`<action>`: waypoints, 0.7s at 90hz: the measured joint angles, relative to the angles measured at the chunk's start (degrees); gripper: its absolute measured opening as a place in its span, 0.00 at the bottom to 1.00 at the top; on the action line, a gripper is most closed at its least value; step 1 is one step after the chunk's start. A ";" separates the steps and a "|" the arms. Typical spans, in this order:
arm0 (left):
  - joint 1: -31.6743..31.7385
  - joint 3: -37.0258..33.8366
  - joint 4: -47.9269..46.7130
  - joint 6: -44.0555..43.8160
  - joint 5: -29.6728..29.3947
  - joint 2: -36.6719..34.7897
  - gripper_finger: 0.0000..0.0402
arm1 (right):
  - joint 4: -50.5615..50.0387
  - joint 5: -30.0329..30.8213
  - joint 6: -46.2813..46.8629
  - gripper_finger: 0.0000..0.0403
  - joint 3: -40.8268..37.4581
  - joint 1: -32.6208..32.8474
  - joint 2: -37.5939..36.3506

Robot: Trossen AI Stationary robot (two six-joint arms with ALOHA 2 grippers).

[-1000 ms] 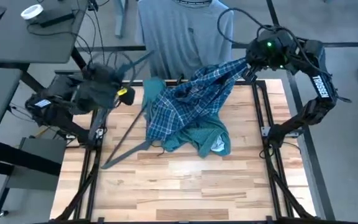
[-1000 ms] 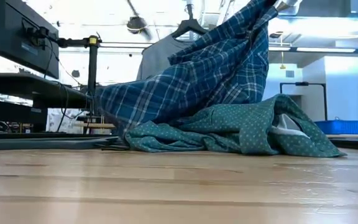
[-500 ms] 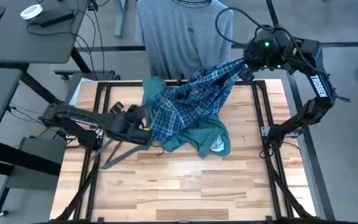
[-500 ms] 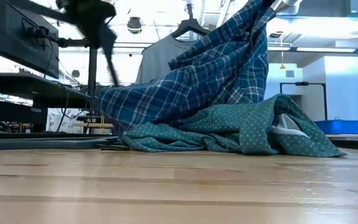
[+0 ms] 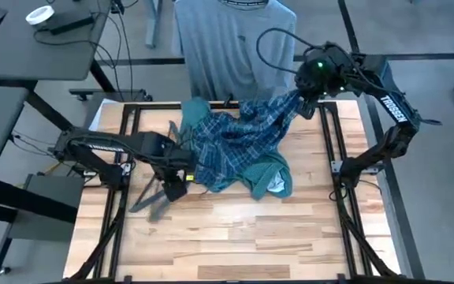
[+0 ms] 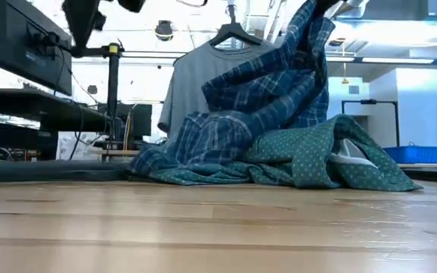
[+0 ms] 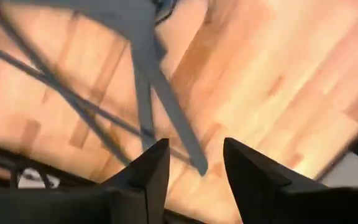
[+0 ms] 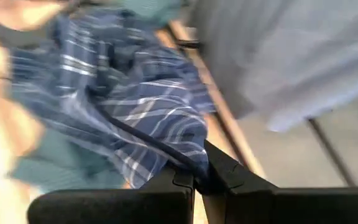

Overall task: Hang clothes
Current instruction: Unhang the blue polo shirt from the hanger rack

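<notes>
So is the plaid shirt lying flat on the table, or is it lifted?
Partly lifted. The right gripper, shut on the plaid shirt, holds one end up while the rest is bunched on the table over the green shirt.

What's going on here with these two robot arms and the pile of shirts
The right gripper is shut on the blue-white plaid shirt, holding one end up near the table's far edge while the rest drapes over the green dotted shirt on the wooden table. The left gripper, fingers open, is above a thin dark hanger lying on the table's left side. A grey short-sleeve tee already hangs behind the table.
</notes>
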 joint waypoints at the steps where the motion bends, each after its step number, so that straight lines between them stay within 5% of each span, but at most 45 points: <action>1: 0.04 0.83 -0.01 0.14 -0.07 0.00 0.33 | 0.01 -0.57 0.56 0.00 0.00 0.13 0.02; 15: 2.07 12.04 -0.06 2.55 -7.30 -0.04 0.33 | -0.99 -10.90 5.77 0.06 0.00 0.55 0.62; 25: 5.00 19.31 -0.17 4.29 -13.86 -0.04 0.33 | -1.57 -16.74 7.89 0.19 0.04 0.53 1.11; 40: 11.96 27.56 -0.24 12.04 -15.13 -0.09 0.33 | -2.27 -22.33 6.84 0.40 0.63 1.26 1.53; 50: 17.79 30.67 0.56 18.84 -15.25 -0.09 0.33 | -0.52 -22.91 0.56 0.49 4.56 0.39 1.46; 63: 25.10 32.12 4.69 30.56 -17.46 -0.09 0.33 | 14.44 -18.35 -4.06 0.54 8.35 -2.19 1.30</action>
